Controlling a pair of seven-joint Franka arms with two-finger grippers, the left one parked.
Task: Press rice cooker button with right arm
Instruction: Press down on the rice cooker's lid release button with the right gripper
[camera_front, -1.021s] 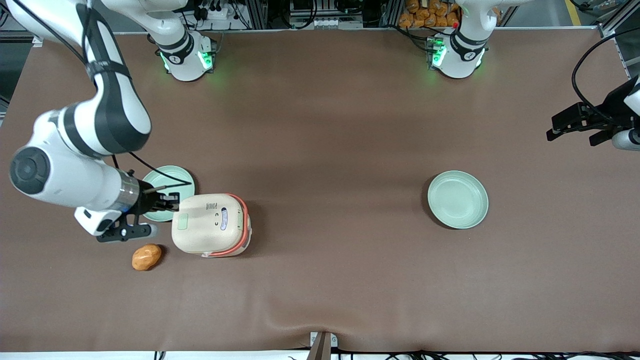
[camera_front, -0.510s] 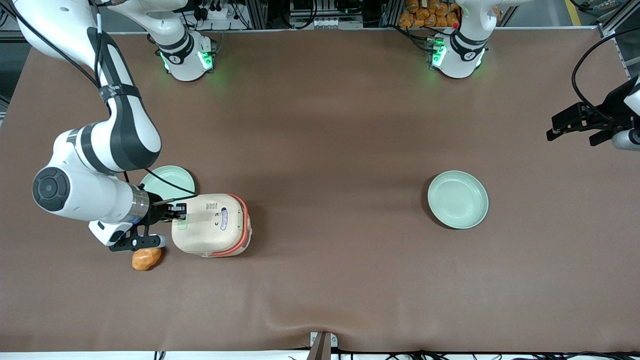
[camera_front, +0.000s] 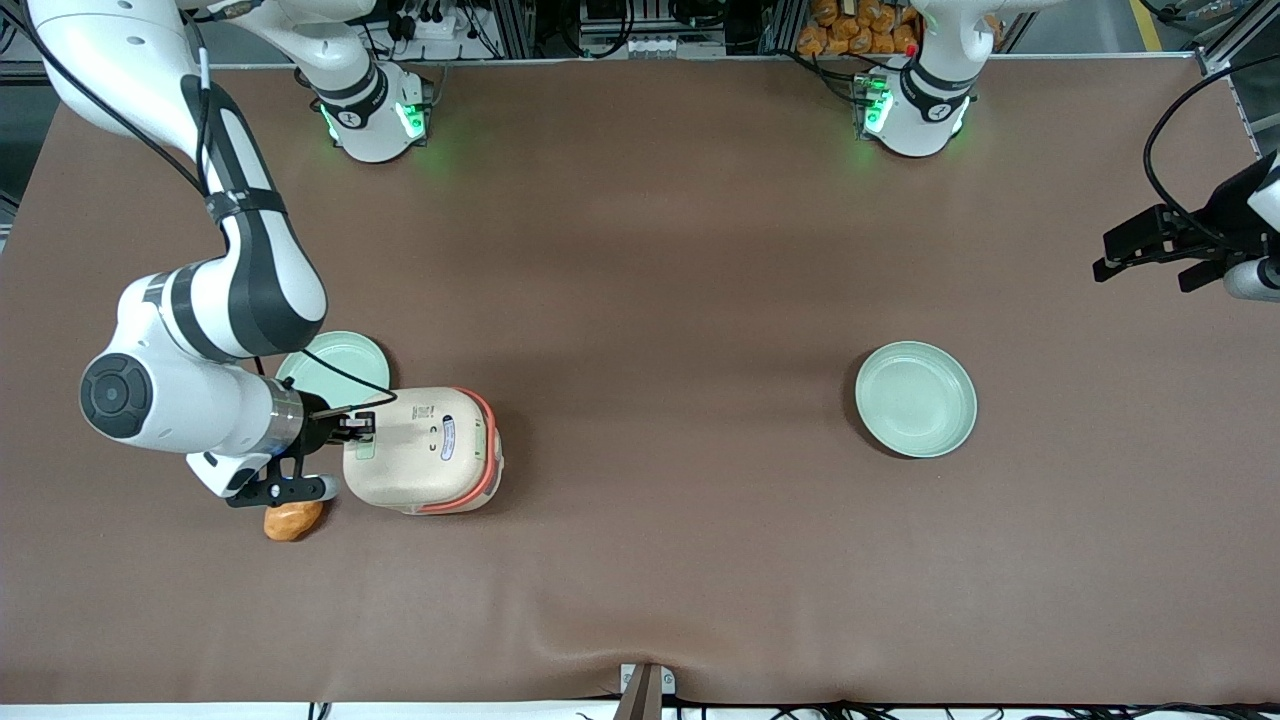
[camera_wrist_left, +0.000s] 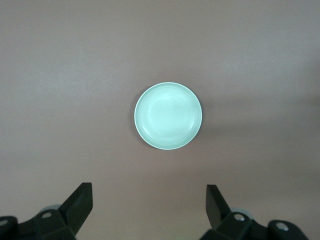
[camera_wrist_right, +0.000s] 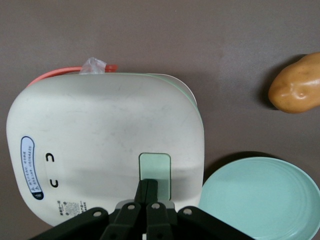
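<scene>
Now the tool (camera_wrist_right: 147, 186), fingers pressed together, touches the rice cooker's (camera_wrist_right: 105, 145) smooth cream lid's pale-green rectangular button (camera_wrist_right: 154, 167).

Cream rice cooker (camera_front: 420, 450), salmon band, pale-green button (camera_wrist_right: 154, 167); black tool (camera_wrist_right: 148, 189).

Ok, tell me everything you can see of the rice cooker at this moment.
The rice cooker is a small cream-white rounded-square unit with a salmon-red band and pale green rim. It looks like plastic, with small printed labels on the lid. The lid is shut and it sits upright on the brown table. The gripper, fingers together, rests on its pale green button. A mint plate lies beside it.
</scene>
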